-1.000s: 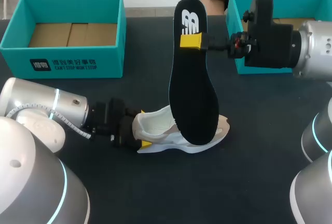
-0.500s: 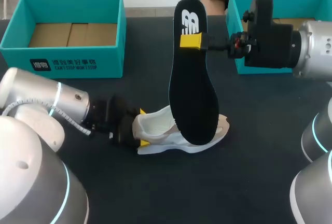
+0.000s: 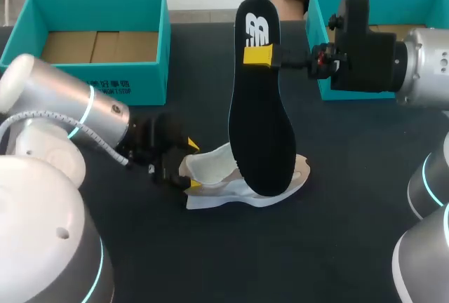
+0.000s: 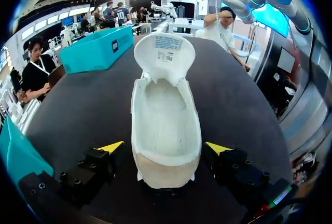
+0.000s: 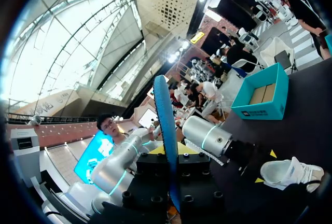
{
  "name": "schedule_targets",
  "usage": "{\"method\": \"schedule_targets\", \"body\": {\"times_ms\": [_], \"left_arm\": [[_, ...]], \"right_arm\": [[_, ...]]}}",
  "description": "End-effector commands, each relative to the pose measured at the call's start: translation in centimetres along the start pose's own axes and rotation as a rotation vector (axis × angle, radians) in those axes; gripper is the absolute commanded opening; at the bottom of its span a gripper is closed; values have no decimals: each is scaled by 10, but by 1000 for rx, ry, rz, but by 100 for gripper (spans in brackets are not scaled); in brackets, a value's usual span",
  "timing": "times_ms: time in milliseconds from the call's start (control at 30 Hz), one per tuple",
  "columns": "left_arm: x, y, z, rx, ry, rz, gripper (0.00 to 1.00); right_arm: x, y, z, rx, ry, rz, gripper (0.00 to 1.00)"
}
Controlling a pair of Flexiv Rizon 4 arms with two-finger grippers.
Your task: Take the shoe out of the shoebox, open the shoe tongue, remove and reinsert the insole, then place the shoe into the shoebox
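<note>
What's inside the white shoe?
Nothing shows inside the shoe; its white bed is bare. The insole is out, held up by the right gripper. The toe end is hidden behind the raised tongue.

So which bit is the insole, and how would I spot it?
Look to the middle of the dark table. A white shoe lies there, and the insole is held upright over it: long, flat and black, with a white logo, pinched near its top by the right gripper.

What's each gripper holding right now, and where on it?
Right gripper is shut on the insole, near its heel end. Left gripper holds nothing: its open fingers flank the heel of the shoe.
</note>
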State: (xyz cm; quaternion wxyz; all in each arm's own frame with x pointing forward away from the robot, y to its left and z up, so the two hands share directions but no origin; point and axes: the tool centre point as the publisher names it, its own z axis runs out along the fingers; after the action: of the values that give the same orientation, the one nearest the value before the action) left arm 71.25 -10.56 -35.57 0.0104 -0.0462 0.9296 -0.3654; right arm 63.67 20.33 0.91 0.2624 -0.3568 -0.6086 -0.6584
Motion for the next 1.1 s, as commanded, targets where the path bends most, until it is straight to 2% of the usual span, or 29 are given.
{"method": "schedule_targets", "body": {"times_ms": [33,400,500,633,833,1100], "left_arm": [[0,-7,-2,-136,-15,8,100],[0,-7,-2,-136,-15,8,100],[-3,-13,-5,-241,81,-11,100],[-3,-18,-9,-357,152,17,100],[-1,-21,-8,-505,188,41,100],[4,-23,-9,-629,156,74,100]], "right_arm": [[0,0,4,-2,-2,1,0],[0,0,4,-2,-2,1,0],[0,0,4,-2,-2,1,0],[0,0,4,-2,-2,1,0],[0,0,4,-2,-2,1,0],[0,0,4,-2,-2,1,0]]}}
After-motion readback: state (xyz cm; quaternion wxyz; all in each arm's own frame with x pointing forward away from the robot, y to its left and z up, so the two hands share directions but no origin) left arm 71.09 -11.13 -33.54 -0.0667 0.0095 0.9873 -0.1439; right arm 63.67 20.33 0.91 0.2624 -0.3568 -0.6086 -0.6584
